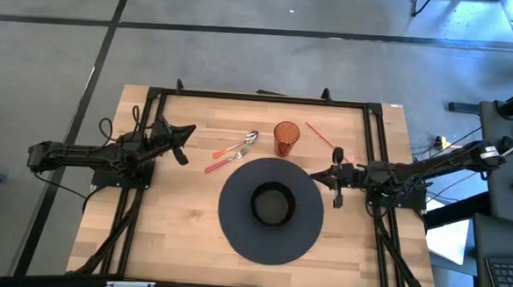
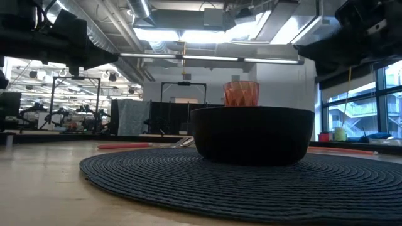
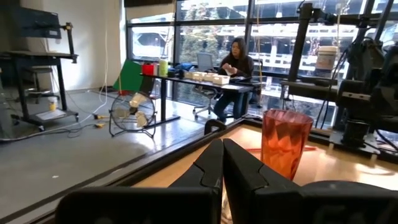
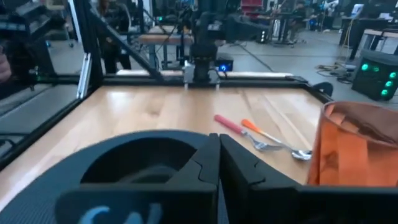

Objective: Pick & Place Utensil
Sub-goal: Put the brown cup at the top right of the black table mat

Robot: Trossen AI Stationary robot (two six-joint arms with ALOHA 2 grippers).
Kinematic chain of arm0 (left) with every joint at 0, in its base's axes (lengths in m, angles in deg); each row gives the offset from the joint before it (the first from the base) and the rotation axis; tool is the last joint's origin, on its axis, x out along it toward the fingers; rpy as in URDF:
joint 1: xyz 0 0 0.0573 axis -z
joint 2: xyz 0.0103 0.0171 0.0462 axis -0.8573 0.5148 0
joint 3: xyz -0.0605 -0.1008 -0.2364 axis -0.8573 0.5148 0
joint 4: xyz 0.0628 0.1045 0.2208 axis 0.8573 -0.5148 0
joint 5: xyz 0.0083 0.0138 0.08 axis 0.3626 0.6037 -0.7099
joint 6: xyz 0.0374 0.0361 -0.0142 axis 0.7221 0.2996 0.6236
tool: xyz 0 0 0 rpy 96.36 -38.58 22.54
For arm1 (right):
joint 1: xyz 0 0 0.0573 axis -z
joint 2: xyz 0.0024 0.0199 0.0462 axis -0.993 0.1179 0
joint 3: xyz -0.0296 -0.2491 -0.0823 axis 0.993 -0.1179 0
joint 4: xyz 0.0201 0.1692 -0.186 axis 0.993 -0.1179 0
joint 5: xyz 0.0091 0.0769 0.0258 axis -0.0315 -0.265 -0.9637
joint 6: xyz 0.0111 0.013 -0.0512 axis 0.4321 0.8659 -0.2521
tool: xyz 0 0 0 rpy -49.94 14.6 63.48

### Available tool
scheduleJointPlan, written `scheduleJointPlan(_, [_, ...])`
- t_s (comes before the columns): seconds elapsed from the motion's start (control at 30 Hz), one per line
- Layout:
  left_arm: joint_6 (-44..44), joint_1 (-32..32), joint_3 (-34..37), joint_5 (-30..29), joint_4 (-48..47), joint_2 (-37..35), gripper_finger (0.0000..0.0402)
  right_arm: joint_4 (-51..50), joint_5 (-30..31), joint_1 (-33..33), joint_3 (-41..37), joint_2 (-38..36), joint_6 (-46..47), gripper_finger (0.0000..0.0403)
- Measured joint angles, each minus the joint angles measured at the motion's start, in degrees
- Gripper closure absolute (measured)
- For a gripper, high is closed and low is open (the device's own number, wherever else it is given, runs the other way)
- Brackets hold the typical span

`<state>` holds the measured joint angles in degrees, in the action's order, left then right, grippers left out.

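A red-handled fork (image 1: 219, 164) and an orange-handled spoon (image 1: 240, 145) lie flat side by side on the wooden table, left of an orange tumbler (image 1: 285, 138). Both also show in the right wrist view, the fork (image 4: 234, 129) and the spoon (image 4: 275, 140). A black bowl (image 1: 271, 204) sits in the middle of a dark round placemat (image 1: 234, 235). My left gripper (image 1: 190, 131) is shut and hovers left of the utensils. My right gripper (image 1: 314, 175) is shut at the mat's right edge, pointing toward the bowl (image 4: 143, 155).
A thin red stick (image 1: 322, 135) lies right of the tumbler. A black frame rail (image 1: 259, 98) borders the tabletop. Bare wood shows near the front left (image 1: 164, 235). Beyond the table, a person (image 3: 233, 68) sits at a desk.
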<state>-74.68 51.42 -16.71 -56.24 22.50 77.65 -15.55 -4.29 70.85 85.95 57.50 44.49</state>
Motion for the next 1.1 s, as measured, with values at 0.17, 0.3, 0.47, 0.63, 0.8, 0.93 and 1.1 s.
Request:
scheduleJointPlan(0.17, [-0.7,0.0,0.0,0.0,0.0,0.0,0.0398,-0.1,-3.0,2.4,-0.2,-2.0,-0.2,0.0399])
scheduleJointPlan(0.3, [-0.7,0.0,0.0,0.0,0.0,0.0,0.0398,-0.7,-5.7,4.4,-0.2,-3.7,-0.2,0.0399])
scheduleJointPlan(0.47, [-0.7,0.0,0.0,-0.1,0.0,0.0,0.0398,-0.7,-7.8,6.4,-0.2,-5.3,-0.4,0.0400])
scheduleJointPlan(0.63, [-0.1,0.0,0.0,-0.1,0.0,0.0,0.0398,-2.0,-8.0,7.8,-0.2,-5.4,0.2,0.0400])
scheduleJointPlan(0.8, [-0.1,0.0,0.0,0.1,0.0,0.0,0.0398,-3.0,-8.0,8.7,-0.2,-5.4,1.2,0.0400])
scheduleJointPlan(0.93, [-0.2,0.0,0.0,-0.1,0.0,0.0,0.0398,-4.5,-8.0,8.8,-0.2,-5.4,1.5,0.0400])
scheduleJointPlan(1.1, [-0.2,0.0,0.0,-0.3,0.0,0.0,0.0398,-5.8,-7.9,8.8,-0.2,-5.4,1.3,0.0400])
